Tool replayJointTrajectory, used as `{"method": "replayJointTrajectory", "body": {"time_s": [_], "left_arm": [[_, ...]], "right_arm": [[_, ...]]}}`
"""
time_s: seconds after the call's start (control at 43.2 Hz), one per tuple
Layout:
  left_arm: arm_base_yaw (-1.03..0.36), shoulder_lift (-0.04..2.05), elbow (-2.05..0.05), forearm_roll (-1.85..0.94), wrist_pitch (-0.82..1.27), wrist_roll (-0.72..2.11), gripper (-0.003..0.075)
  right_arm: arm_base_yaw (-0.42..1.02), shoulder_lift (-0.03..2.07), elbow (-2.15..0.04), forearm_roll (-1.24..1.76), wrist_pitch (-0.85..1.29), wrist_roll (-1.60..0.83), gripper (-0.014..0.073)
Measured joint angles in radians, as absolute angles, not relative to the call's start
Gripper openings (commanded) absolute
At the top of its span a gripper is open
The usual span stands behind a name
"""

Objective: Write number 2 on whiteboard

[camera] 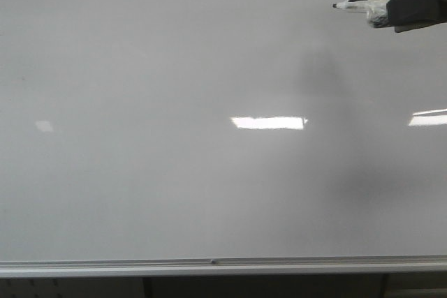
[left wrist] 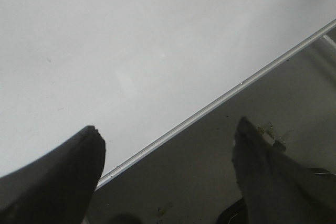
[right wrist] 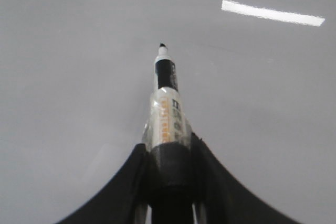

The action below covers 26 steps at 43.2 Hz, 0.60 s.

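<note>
**Marker in hand, board unmarked: no digit yet**

Judging from all three views, the writing has not begun. The whiteboard (camera: 174, 68) shows only a glossy grey-white surface with bright rectangular light reflections and a soft shadow; no black line or digit 2 can be seen anywhere on it. The whole number remains to be drawn.

The right gripper (right wrist: 167, 153) is closed around the barrel of a marker (right wrist: 167, 108), uncapped, its dark tip pointing out over the board. In the front view the marker (camera: 360, 6) enters from the upper right corner, its tip over the board's upper right area. Whether the tip touches the surface cannot be told.

The left gripper (left wrist: 168, 145) hangs with its fingers (left wrist: 79, 166) spread apart and nothing between them, over the board's lower edge, where the silver frame strip (left wrist: 220, 100) runs.

No containers, trays or holders appear in any view.
</note>
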<state>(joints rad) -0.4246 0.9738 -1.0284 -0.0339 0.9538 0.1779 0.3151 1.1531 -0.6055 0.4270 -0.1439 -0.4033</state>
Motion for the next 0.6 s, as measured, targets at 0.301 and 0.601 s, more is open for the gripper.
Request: {"method": "replayJointTrajectory", "body": {"time_s": [0.301,0.601], "left_arm": [[-0.425,0.974,-1.028,-0.034,0.944,0.178,0.0500],[-0.425,0.974,-1.028,-0.034,0.942,0.178,0.0500]], "right_arm": [[0.315,1.280,-0.680,0.412,-0.197,-0.403,0.0017],[0.210,1.319,-0.696,0.404,-0.154,-0.405,0.0017]]}}
